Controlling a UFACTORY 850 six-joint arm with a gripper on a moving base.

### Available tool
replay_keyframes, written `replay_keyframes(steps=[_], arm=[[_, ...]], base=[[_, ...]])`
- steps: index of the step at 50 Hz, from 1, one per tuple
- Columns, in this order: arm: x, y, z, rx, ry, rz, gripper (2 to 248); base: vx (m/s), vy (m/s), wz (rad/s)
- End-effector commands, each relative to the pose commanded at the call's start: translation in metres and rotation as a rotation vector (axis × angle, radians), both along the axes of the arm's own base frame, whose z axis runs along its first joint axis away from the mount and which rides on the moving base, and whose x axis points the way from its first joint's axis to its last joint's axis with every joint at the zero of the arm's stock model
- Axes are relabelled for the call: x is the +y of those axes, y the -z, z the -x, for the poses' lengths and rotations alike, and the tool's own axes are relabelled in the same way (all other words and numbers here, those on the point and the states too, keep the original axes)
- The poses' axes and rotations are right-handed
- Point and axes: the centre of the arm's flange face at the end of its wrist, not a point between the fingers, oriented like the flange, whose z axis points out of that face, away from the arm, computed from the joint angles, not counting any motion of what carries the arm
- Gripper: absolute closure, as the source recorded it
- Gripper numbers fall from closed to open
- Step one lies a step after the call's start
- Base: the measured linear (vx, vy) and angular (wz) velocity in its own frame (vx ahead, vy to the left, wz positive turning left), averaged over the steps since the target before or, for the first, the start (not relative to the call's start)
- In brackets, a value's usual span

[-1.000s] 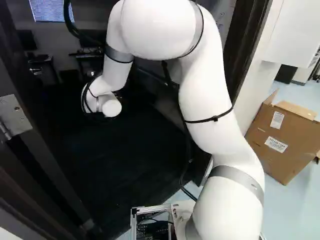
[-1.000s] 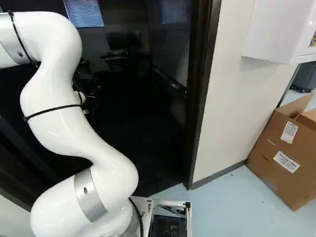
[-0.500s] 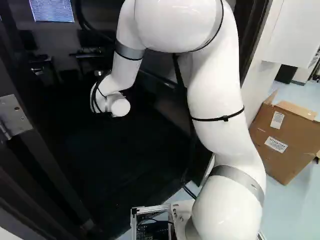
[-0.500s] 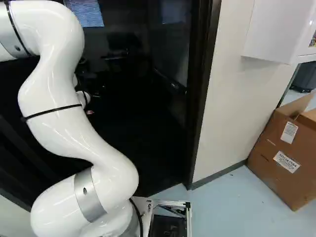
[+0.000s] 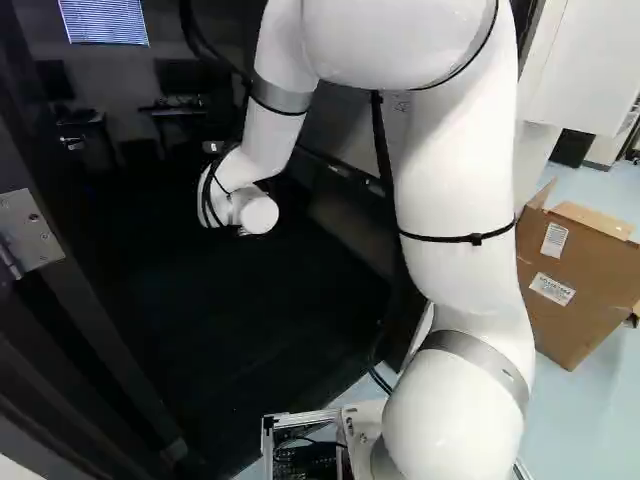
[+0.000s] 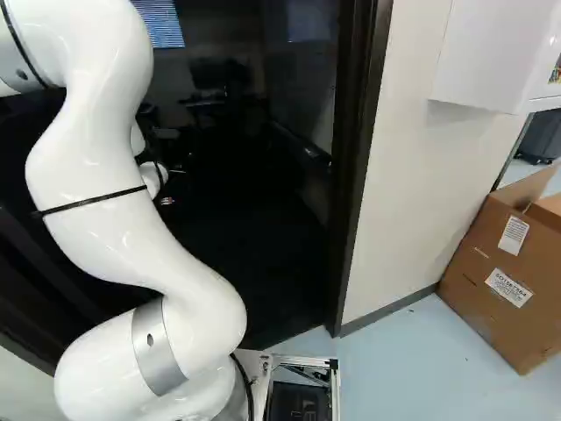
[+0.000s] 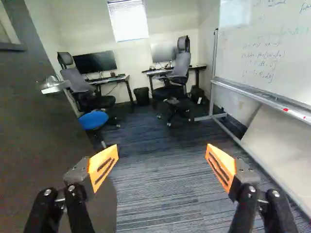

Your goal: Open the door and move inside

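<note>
In the right base view a small part of the gripper (image 6: 167, 201) shows past the arm, inside the doorway. The wrist view shows the gripper (image 7: 162, 162) open, its orange pads wide apart with nothing between them. The dark door (image 7: 34, 126) stands open beside one finger, its silver handle (image 7: 54, 86) farther ahead and touched by neither finger. A metal hinge (image 5: 30, 230) is at the left of the left base view. The dark door frame (image 6: 358, 175) rises right of the arm in the right base view.
Beyond the doorway are carpet (image 7: 160, 194), desks, office chairs (image 7: 180, 73), a blue stool seat (image 7: 93, 120) and a black bin (image 7: 142, 95). A whiteboard on a metal stand (image 7: 213, 73) lines the other side. A cardboard box (image 6: 504, 272) leans outside by the wall (image 6: 412, 175).
The arm has swung rightward in the left base view, its wrist moving away from the hinge side. The base has not moved; hinge, frame and box hold their places.
</note>
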Motion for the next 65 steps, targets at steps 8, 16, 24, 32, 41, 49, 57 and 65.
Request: replay_keyframes(steps=[8,16,24,32,41,49,57,65], arm=[[-0.013,-0.001,0.006,0.001,0.0,0.009,3],[-0.025,-0.003,0.012,0.001,0.0,0.019,3],[-0.038,-0.004,0.019,0.002,0.0,0.028,3],[-0.05,-0.005,0.026,0.001,-0.004,0.038,3],[-0.064,-0.006,0.034,0.0,-0.007,0.049,3],[-0.075,-0.007,0.038,-0.002,-0.007,0.058,3],[-0.087,-0.007,0.04,-0.003,0.002,0.064,3],[-0.099,-0.007,0.042,-0.003,0.013,0.069,3]], base=[[0.0,0.0,0.0],[0.0,0.0,0.0],[0.0,0.0,0.0],[0.0,0.0,0.0],[0.0,0.0,0.0],[0.0,0.0,0.0],[0.0,0.0,0.0],[0.0,0.0,0.0]])
